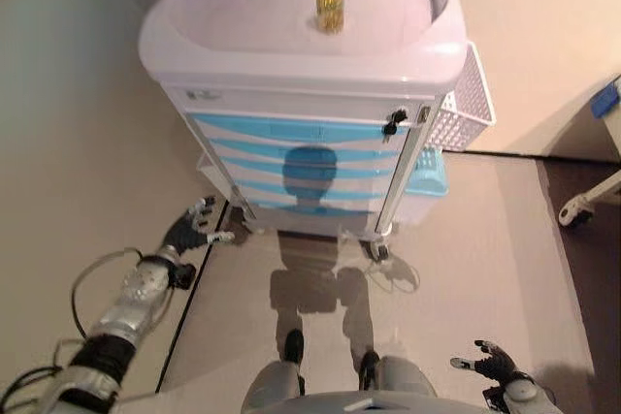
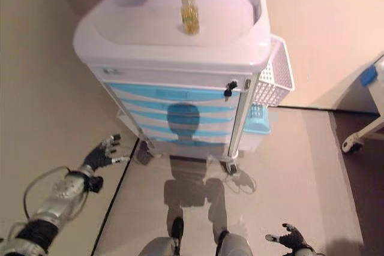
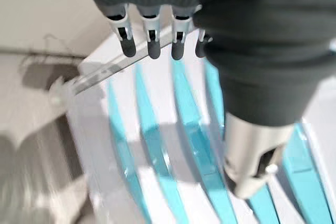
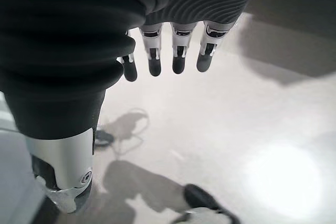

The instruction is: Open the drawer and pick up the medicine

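A white medical cart point(image 1: 291, 70) stands ahead with several blue-fronted drawers point(image 1: 301, 157), all closed. A small yellow medicine bottle point(image 1: 330, 0) stands upright on the cart's top tray. My left hand point(image 1: 191, 228) hovers open by the cart's lower left corner, apart from the drawers; the left wrist view shows its fingers point(image 3: 152, 45) straight above the blue drawer fronts point(image 3: 194, 145). My right hand point(image 1: 497, 365) hangs low at the lower right, open over bare floor, with its fingers point(image 4: 178, 59) relaxed and holding nothing.
A white wire basket point(image 1: 464, 104) hangs on the cart's right side, with a blue bin point(image 1: 427, 176) below it. A key point(image 1: 392, 124) sticks out of the lock at the top drawer's right. A wheeled white frame point(image 1: 587, 203) stands at the far right.
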Robot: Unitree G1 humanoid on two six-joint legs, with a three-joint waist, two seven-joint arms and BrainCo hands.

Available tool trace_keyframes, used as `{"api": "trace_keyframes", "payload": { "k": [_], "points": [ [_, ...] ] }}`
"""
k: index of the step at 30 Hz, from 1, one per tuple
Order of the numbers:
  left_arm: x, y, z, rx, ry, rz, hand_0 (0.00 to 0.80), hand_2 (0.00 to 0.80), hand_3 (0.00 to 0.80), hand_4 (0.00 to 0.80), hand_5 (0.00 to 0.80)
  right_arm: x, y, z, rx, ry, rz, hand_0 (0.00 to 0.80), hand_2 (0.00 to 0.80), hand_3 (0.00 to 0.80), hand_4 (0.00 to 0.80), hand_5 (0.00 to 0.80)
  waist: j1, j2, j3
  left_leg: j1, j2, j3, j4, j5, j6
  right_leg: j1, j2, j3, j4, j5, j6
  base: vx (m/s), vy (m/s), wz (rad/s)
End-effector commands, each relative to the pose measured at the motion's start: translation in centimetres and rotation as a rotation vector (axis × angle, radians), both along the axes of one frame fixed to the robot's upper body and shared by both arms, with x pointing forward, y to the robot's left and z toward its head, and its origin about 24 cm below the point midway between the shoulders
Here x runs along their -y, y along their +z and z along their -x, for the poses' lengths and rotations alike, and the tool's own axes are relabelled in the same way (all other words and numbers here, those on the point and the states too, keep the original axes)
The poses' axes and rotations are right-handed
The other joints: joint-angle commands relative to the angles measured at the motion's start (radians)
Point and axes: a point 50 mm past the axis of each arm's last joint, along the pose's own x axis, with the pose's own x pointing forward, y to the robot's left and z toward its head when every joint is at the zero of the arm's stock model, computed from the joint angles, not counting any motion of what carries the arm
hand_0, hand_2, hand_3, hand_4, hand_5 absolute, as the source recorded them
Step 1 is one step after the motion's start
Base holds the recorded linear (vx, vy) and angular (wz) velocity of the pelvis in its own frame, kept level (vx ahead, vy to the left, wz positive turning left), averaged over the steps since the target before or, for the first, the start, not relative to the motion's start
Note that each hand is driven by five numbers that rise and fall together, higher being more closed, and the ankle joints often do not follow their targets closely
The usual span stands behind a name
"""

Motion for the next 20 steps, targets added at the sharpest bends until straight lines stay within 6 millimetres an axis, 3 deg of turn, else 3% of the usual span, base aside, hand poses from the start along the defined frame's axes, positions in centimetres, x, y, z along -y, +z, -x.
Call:
{"api": "trace_keyframes", "payload": {
  "k": [1,3,4,5,6,7,9,10,12,13,15,17,20],
  "points": [
    [-1.0,-1.4,0.8,-0.027,0.148,0.056,0.0,0.0,0.0,0.0,0.0,0.5,-0.1,1.0,0.008,-0.112,-0.041,0.0,0.0,0.0,0.0,0.0,0.0,-0.039,-0.046,0.022,-0.053,0.039,-0.01,-0.031,0.049,0.061,0.014,0.003,-0.232,0.179,0.049,0.084,0.033,-0.06],
    [-0.8,-3.8,3.0,-0.127,0.212,0.06,0.0,0.0,0.0,0.0,0.0,-0.2,-0.5,1.2,0.009,-0.155,-0.086,0.0,0.0,0.0,0.0,0.0,0.004,-0.042,-0.066,0.048,-0.053,0.05,-0.021,-0.036,0.05,0.085,0.016,0.009,-0.251,0.183,0.051,0.051,0.029,-0.06],
    [-0.8,-3.8,3.0,-0.127,0.212,0.06,0.0,0.0,0.0,0.0,0.0,-0.2,-0.5,1.2,0.009,-0.155,-0.086,0.0,0.0,0.0,0.0,0.0,0.004,-0.042,-0.065,0.048,-0.053,0.05,-0.021,-0.036,0.05,0.085,0.016,0.009,-0.251,0.183,0.051,0.042,0.043,-0.09],
    [-0.4,-6.5,6.0,-0.263,0.27,0.04,0.0,0.0,0.0,0.0,0.0,-0.9,-0.8,1.4,0.018,-0.213,-0.137,0.0,0.0,0.0,0.0,0.0,0.011,-0.048,-0.085,0.066,-0.053,0.06,-0.029,-0.04,0.052,0.102,0.017,0.019,-0.264,0.188,0.054,0.035,0.04,-0.07],
    [-0.3,-7.2,6.8,-0.304,0.281,0.036,0.0,0.0,0.0,0.0,0.0,-1.1,-0.9,1.5,0.014,-0.221,-0.146,0.0,0.0,0.0,0.0,0.0,0.012,-0.049,-0.091,0.074,-0.054,0.064,-0.034,-0.042,0.052,0.107,0.017,0.023,-0.27,0.189,0.055,0.06,0.078,-0.11],
    [0.3,-9.2,9.6,-0.434,0.303,0.017,0.0,0.0,0.0,0.0,0.0,-1.8,-1.3,1.9,-0.002,-0.235,-0.176,0.0,0.0,0.0,0.0,0.0,0.019,-0.053,-0.107,0.091,-0.056,0.075,-0.05,-0.041,0.054,0.117,0.017,0.034,-0.285,0.198,0.058,0.032,0.049,-0.14],
    [0.3,-9.2,9.6,-0.434,0.303,0.017,0.0,0.0,0.0,0.0,0.0,-1.8,-1.3,1.9,-0.002,-0.235,-0.175,0.0,0.0,0.0,0.0,0.0,0.02,-0.053,-0.106,0.093,-0.056,0.076,-0.051,-0.041,0.054,0.118,0.017,0.034,-0.285,0.198,0.058,0.013,0.034,-0.21],
    [1.0,-10.7,12.0,-0.549,0.295,-0.007,0.0,0.0,0.0,0.0,0.0,-2.3,-1.7,2.3,-0.025,-0.246,-0.195,0.0,0.0,0.0,0.0,0.0,0.023,-0.056,-0.117,0.105,-0.056,0.085,-0.072,-0.035,0.053,0.126,0.017,0.04,-0.3,0.206,0.062,0.001,0.039,-0.14],
    [1.3,-11.3,13.0,-0.604,0.317,-0.006,0.0,0.0,0.0,0.0,0.0,-2.7,-1.9,2.5,-0.035,-0.25,-0.204,0.0,0.0,0.0,0.0,0.0,0.025,-0.059,-0.123,0.108,-0.056,0.087,-0.081,-0.031,0.052,0.128,0.016,0.042,-0.308,0.211,0.064,0.001,0.034,-0.06],
    [1.9,-12.2,15.1,-0.705,0.312,-0.032,0.0,0.0,0.0,0.0,0.0,-3.4,-2.2,3.1,-0.066,-0.252,-0.21,0.0,0.0,0.0,0.0,0.0,0.028,-0.064,-0.133,0.116,-0.058,0.094,-0.093,-0.031,0.052,0.134,0.014,0.047,-0.325,0.22,0.069,0.007,0.029,-0.06],
    [2.5,-12.8,16.7,-0.793,0.291,-0.058,0.0,0.0,0.0,0.0,0.0,-4.0,-2.5,3.5,-0.1,-0.237,-0.215,0.0,0.0,0.0,0.0,0.0,0.033,-0.068,-0.138,0.122,-0.06,0.099,-0.097,-0.031,0.054,0.139,0.013,0.053,-0.334,0.227,0.071,0.003,0.023,-0.09],
    [3.4,-13.2,17.8,-0.859,0.193,-0.085,0.0,0.0,0.0,0.0,0.0,-5.1,-2.9,4.0,-0.151,-0.172,-0.223,0.0,0.0,0.0,0.0,0.0,0.037,-0.073,-0.147,0.126,-0.062,0.106,-0.102,-0.032,0.055,0.143,0.011,0.059,-0.339,0.233,0.074,0.004,0.017,-0.13],
    [3.7,-13.3,17.6,-0.847,0.2,-0.069,0.0,0.0,0.0,0.0,0.0,-5.6,-3.0,3.8,-0.153,-0.142,-0.233,0.0,0.0,0.0,0.0,0.0,0.04,-0.076,-0.147,0.128,-0.063,0.107,-0.101,-0.033,0.057,0.143,0.01,0.063,-0.336,0.234,0.075,0.0,0.018,-0.06]
  ]
}}
